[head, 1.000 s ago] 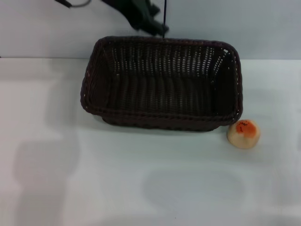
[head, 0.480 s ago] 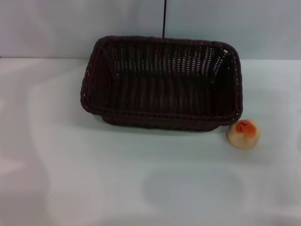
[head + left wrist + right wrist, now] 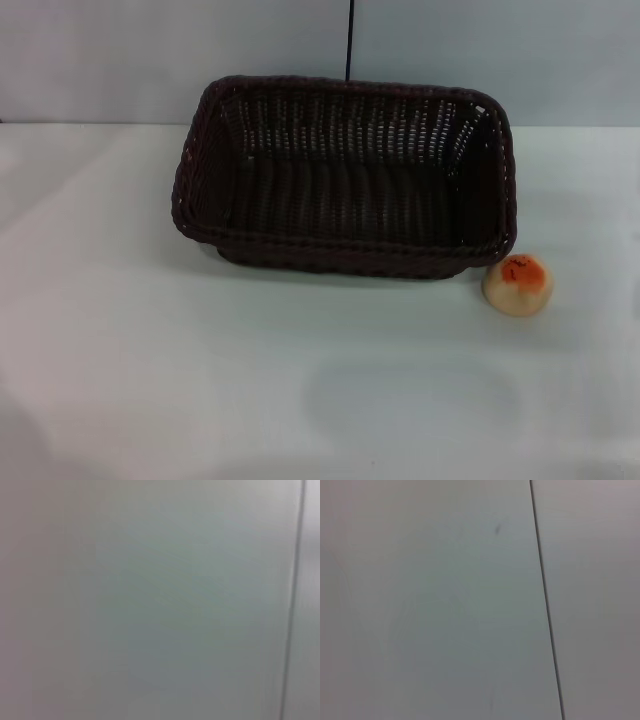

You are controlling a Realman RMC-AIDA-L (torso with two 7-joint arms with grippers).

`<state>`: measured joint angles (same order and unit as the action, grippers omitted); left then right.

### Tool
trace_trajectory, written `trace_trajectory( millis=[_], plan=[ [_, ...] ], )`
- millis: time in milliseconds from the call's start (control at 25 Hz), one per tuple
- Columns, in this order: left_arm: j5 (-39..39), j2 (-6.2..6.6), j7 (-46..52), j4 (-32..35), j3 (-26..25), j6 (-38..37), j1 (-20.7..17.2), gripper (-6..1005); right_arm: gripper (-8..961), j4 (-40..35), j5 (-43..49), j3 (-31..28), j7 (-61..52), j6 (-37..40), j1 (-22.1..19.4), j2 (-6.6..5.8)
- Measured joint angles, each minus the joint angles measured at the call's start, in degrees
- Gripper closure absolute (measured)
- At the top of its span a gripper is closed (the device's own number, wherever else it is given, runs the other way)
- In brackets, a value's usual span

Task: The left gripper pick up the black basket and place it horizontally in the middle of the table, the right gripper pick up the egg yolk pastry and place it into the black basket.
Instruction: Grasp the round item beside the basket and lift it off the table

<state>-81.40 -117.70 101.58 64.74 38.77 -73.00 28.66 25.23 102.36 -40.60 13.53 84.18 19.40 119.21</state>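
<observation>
Basket (image 3: 344, 177) sits on the table (image 3: 150, 350), long side running left to right, toward the far edge and roughly centred, open side up. Interior is bare weave. Braided rim intact all round.

Pastry (image 3: 518, 284) rests on the table just beside the basket's near right corner, outside it, orange top up. Whether it touches the rim or stands a hair apart cannot be told.

Left gripper: not in any view. A second ago a dark gripper shape hung above the basket's far rim, left of the thin dark seam (image 3: 349, 40) on the back wall; half a second ago it was already gone, and it is gone now. Open or closed: cannot be told.

Right gripper: not in any view either, so its state cannot be told. With both grippers out of frame, placing the basket or pastry relative to them is not possible.

Basket and pastry positions match the earlier frames; neither has shifted. The soft shadow across the left of the table has faded since then.

Both wrist views show only a plain pale surface crossed by one thin dark line (image 3: 295, 600) (image 3: 546, 600).
</observation>
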Motion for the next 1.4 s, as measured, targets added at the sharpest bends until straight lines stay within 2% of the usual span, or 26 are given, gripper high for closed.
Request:
trace_trajectory(
  millis=[160,480,720,760,840,880,920,1040,1120,1160,1400],
  plan=[
    [6.65,0.14,-3.1,-3.72,-0.39,-0.24,-3.87,486,339,0.0,0.02,0.0,0.01,0.0,-0.15,0.04],
    [15.37,-0.19,-9.79,-10.55,-1.24,-2.45,-8.98,486,339,0.77,0.09,0.24,0.01,0.0,-0.69,0.01],
    [19.71,-0.41,-15.58,-14.67,-1.24,-3.92,-11.12,486,340,1.23,0.13,0.72,0.05,0.02,-1.72,-0.02],
    [21.77,-0.58,-19.21,-16.89,-1.24,-4.58,-11.88,486,340,1.39,0.13,0.73,0.07,0.03,-1.96,0.0],
    [21.77,-0.58,-19.21,-16.89,-1.24,-4.58,-11.88,486,340,2.49,0.13,0.77,0.79,-0.05,-2.7,-0.01],
    [26.23,-0.66,-28.81,-22.76,-1.24,-5.62,-13.05,486,339,3.21,0.12,0.76,1.39,-0.2,-3.03,-0.02],
    [26.23,-0.66,-28.81,-22.76,-1.24,-5.62,-13.05,486,339,4.55,0.03,0.61,3.07,-0.75,-3.61,-0.05],
    [30.41,-0.8,-40.9,-26.84,-1.39,-5.35,-13.92,486,339,11.57,-0.29,-0.67,10.32,-3.88,-6.25,-0.25],
    [32.5,-0.81,-45.34,-28.49,-1.75,-5.1,-13.99,486,339,17.97,-0.31,-1.5,14.93,-6.71,-9.19,-0.43],
    [33.73,-0.82,-47.73,-29.37,-2.16,-5.0,-14.0,486,339,17.97,-0.31,-1.5,14.93,-6.71,-9.19,-0.43],
    [38.83,-0.64,-57.45,-31.17,-4.74,-2.45,-13.89,486,340,32.56,0.0,-1.53,20.12,-15.85,-16.26,-1.15]
  ],
)
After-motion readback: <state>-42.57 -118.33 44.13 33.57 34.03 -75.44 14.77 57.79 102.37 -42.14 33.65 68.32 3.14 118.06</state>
